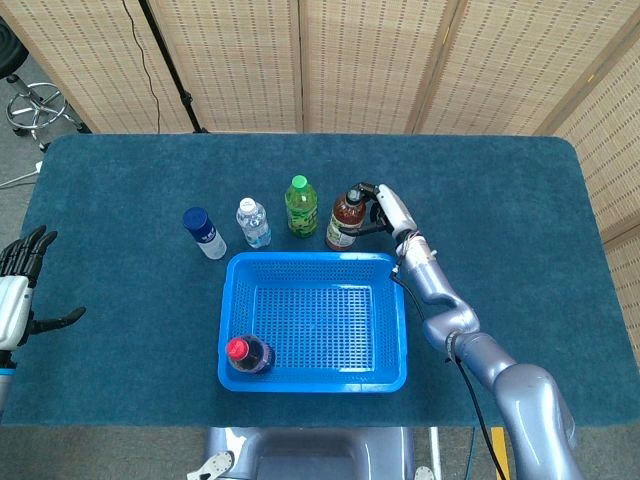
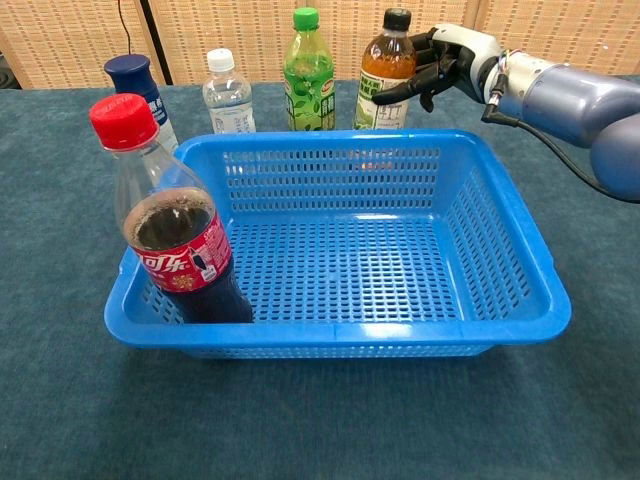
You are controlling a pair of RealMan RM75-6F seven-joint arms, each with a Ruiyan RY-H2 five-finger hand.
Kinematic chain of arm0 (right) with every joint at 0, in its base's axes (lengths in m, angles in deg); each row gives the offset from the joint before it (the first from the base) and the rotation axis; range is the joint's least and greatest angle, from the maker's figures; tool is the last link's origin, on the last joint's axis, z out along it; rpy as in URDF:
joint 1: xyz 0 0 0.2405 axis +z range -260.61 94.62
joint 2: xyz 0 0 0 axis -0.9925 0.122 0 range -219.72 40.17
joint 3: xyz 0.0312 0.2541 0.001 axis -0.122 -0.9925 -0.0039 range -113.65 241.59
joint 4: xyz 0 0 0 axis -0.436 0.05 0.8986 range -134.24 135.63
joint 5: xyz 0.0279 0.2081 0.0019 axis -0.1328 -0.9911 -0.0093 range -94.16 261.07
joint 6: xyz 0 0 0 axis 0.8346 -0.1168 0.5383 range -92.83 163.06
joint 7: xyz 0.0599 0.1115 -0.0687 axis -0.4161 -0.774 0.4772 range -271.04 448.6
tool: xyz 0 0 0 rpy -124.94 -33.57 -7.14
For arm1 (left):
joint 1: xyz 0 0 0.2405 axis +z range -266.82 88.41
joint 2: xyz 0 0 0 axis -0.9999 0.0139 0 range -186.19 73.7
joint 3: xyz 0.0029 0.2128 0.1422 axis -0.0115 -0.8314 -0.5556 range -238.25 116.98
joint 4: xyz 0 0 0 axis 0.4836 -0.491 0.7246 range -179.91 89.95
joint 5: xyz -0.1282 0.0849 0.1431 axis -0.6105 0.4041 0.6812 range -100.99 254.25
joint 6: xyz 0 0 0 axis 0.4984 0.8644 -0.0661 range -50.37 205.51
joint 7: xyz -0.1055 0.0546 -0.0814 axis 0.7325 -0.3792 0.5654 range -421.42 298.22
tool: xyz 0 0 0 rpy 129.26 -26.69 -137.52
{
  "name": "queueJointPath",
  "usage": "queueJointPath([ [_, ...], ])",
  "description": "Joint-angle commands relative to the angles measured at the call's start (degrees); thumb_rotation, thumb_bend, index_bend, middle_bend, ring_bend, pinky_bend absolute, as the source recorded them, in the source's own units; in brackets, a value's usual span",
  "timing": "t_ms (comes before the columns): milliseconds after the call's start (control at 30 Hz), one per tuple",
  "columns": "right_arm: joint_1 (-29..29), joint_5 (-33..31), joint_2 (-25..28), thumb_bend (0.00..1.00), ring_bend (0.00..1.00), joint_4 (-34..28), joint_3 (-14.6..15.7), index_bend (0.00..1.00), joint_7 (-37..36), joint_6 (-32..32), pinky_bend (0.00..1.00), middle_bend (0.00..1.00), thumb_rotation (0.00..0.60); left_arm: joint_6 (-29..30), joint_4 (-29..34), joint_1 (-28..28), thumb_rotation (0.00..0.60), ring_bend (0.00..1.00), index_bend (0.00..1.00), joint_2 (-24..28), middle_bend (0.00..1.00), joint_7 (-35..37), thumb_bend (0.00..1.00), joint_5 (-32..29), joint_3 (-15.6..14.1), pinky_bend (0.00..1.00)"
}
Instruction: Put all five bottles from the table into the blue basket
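The left hand [image 1: 18, 290] hovers at the table's far left edge, fingers spread, holding nothing. Well to its right, the blue basket [image 1: 314, 322] holds the cola bottle [image 1: 246, 354]. Behind the basket stand three bottles, then the brown tea bottle [image 1: 344, 220], tilted and gripped by the right hand [image 1: 384, 212].

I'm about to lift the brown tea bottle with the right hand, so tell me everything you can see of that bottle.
The brown tea bottle is clear plastic with amber-brown liquid, a black cap and a green-and-white label. It stands on the table just behind the blue basket, rightmost in the row of four, leaning slightly right at the top. The right hand is against its right side, fingers touching the label. Whether its base is off the table is unclear.
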Motion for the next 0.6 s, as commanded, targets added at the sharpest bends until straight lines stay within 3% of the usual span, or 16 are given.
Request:
queueJointPath([
  [33, -0.7, -0.1, 1.1, 0.17, 0.68, -1.3, -0.2, 0.64, 0.2, 1.9, 0.73, 0.77, 0.6, -0.1, 0.0, 0.1, 0.6, 0.0, 0.0, 0.1, 0.0, 0.3, 0.0, 0.3, 0.0, 0.0],
  [167, -2.1, 0.1, 4.8, 0.2, 0.68, -6.0, -0.9, 0.64, 1.5, 6.0, 0.73, 0.77, 0.6, 0.0, 0.0, 0.4, 0.6, 0.0, 0.0, 0.4, 0.0, 1.0, 0.0, 0.6, 0.1, 0.0],
  [400, -9.4, 1.3, 23.0, 0.21, 0.68, -31.6, -2.0, 0.64, 8.3, 16.3, 0.73, 0.77, 0.6, 0.0, 0.0, 0.8, 0.6, 0.0, 0.0, 0.8, 0.0, 2.1, 0.0, 1.5, 0.0, 0.0],
  [600, -16.9, 1.3, 35.4, 0.21, 0.68, -51.5, -0.2, 0.64, 13.6, 20.0, 0.73, 0.77, 0.6, 0.1, 0.4, 1.0, 0.6, 0.0, 0.0, 0.9, 0.0, 2.3, 0.0, 3.3, -0.5, 0.0],
])
